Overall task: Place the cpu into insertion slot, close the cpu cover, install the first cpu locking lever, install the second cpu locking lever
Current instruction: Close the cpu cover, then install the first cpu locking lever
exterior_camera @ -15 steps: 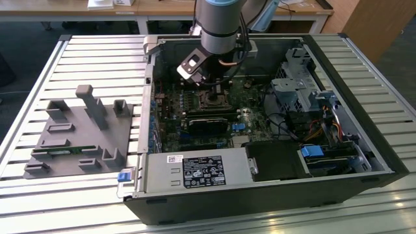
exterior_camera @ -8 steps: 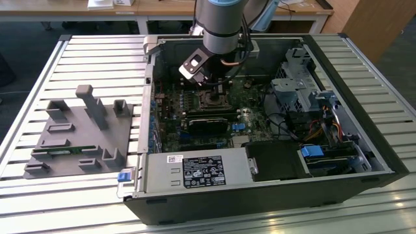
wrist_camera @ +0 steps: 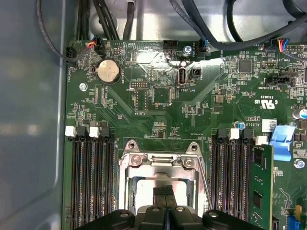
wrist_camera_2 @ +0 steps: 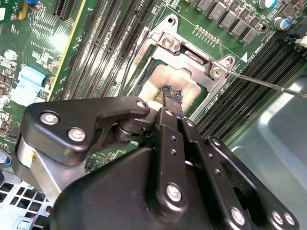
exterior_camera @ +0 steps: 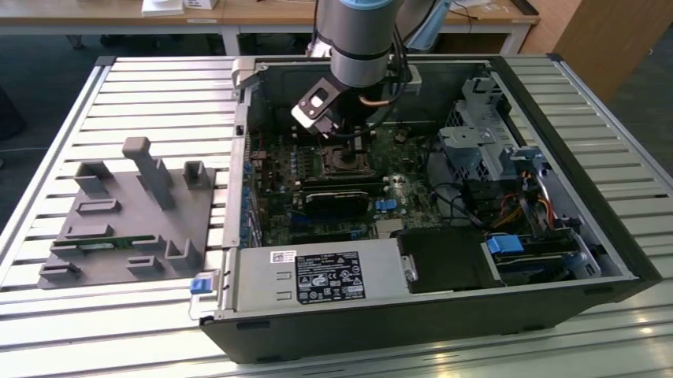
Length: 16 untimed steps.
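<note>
Arm (exterior_camera: pixel 363 39) reaches straight down into the open pc case (exterior_camera: pixel 421 331), which lies on the slatted table (exterior_camera: pixel 158 94). Grey fixture (exterior_camera: pixel 126 220) sits on the table beside the case, at the exterior view's left, well apart from the tool.

Gripper (exterior_camera: pixel 352 143) is over the insertion slot (exterior_camera: pixel 345 161) on the green board (wrist_camera: pixel 153 105). Fingers are narrow, pressed together side by side with just a seam between them in the second wrist view. Nothing visible between them.

The cpu (wrist_camera_2: pixel 180 76) is in the slot: its pale flat top shows through the window of the cpu cover (wrist_camera_2: pixel 207 93). The cover looks to be lying flat over the socket, with the silver frame all round the pale square in both wrist views.

Tool vs part: the gripper (wrist_camera_2: pixel 172 96) tips sit directly above the window, over the cpu (wrist_camera: pixel 144 191) near the middle of it. Can't tell whether the tips touch the chip or are just clear of it. In the first wrist view the gripper (wrist_camera: pixel 165 191) is inside the frame opening, with the top bar of the cpu cover (wrist_camera: pixel 163 171) just beyond the tips.

One locking lever (wrist_camera_2: pixel 264 84) is a thin bare rod running off from the frame corner across the memory slots (wrist_camera_2: pixel 105 43). In the first wrist view the same locking lever (wrist_camera: pixel 205 189) runs at a slant beside the frame edge, between the socket and a bank of slots. Can't tell if it is hooked down.

Coin cell (wrist_camera: pixel 108 72) is further up the board, well apart from the socket.
</note>
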Each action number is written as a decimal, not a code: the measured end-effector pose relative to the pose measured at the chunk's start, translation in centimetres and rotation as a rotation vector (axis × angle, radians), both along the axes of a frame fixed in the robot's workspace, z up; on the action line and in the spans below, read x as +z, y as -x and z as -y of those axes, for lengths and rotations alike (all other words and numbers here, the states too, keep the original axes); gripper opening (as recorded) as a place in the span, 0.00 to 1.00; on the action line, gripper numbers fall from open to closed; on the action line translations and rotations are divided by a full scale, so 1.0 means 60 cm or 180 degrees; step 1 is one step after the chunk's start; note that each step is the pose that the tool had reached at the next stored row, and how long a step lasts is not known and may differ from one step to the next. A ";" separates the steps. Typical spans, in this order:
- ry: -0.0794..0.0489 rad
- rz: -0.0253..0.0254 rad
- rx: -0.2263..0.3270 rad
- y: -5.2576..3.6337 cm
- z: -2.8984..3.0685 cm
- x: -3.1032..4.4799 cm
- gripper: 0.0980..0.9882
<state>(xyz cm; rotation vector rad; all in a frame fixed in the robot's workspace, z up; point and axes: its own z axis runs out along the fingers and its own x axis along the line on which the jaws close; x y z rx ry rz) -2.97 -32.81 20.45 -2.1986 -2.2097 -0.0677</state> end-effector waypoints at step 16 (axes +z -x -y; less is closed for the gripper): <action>0.0000 0.0000 0.0000 0.000 -0.0001 0.011 0.01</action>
